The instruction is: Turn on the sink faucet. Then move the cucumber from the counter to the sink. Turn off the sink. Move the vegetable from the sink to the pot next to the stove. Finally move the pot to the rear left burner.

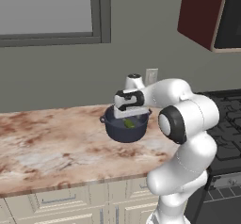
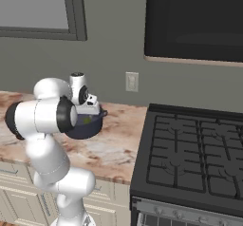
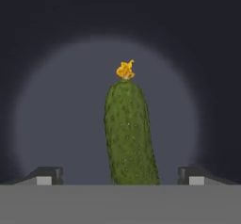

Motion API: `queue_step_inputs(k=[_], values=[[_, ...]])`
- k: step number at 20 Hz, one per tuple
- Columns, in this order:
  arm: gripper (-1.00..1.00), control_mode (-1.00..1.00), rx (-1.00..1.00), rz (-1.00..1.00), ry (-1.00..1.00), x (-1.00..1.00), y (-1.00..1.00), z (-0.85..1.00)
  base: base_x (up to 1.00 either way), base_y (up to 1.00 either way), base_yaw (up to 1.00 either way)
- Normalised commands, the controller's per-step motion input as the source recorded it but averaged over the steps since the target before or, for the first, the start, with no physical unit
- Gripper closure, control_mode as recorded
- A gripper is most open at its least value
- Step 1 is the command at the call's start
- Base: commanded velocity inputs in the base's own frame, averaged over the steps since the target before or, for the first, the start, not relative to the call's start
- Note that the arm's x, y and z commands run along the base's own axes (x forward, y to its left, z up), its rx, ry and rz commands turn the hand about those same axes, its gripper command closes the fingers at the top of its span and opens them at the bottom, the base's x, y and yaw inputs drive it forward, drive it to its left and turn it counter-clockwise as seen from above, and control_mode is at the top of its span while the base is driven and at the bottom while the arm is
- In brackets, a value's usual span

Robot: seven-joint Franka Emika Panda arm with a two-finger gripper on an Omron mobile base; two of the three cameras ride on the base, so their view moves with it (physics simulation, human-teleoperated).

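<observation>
- Two finger tips (image 3: 44,175) show at the bottom corners of my hand view, spread wide, with the cucumber (image 3: 130,133) lying free between them and touching neither.
- Jaws stand apart; I see nothing gripped.
- I see the cucumber resting on the dark floor of the pot (image 1: 125,130), its yellow flower end pointing away from the hand.
- From the left base view, the gripper (image 1: 132,111) hangs over the pot's mouth, and a bit of green shows inside.
- Pot sits on the counter (image 1: 52,138), near the back wall, well left of the stove (image 2: 190,149).
- From the right base view, the arm hides much of the pot (image 2: 88,127).
</observation>
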Motion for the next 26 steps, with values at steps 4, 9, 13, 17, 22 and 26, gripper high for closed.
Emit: queue_step_inputs(k=[4, 9, 13, 17, 22, 26], values=[[-1.0, -1.0, 0.01, -0.05, 0.0, -0.2, 0.01, 0.4, 0.0, 0.0, 0.0], [-1.0, -1.0, 0.0, -0.01, 0.0, -0.23, 0.07, 0.46, 0.0, 0.0, 0.0], [-1.0, -1.0, 0.0, 0.0, 0.0, -0.31, 0.18, 0.35, 0.0, 0.0, 0.0], [-1.0, -1.0, 0.0, 0.04, 0.0, -0.35, 0.24, 0.24, 0.0, 0.0, 0.0], [-1.0, -1.0, -0.01, 0.08, 0.0, -0.37, 0.27, 0.04, 0.0, 0.0, 0.0], [-1.0, -1.0, -0.02, 0.09, 0.0, -0.33, 0.25, 0.0, 0.0, 0.0, 0.0]])
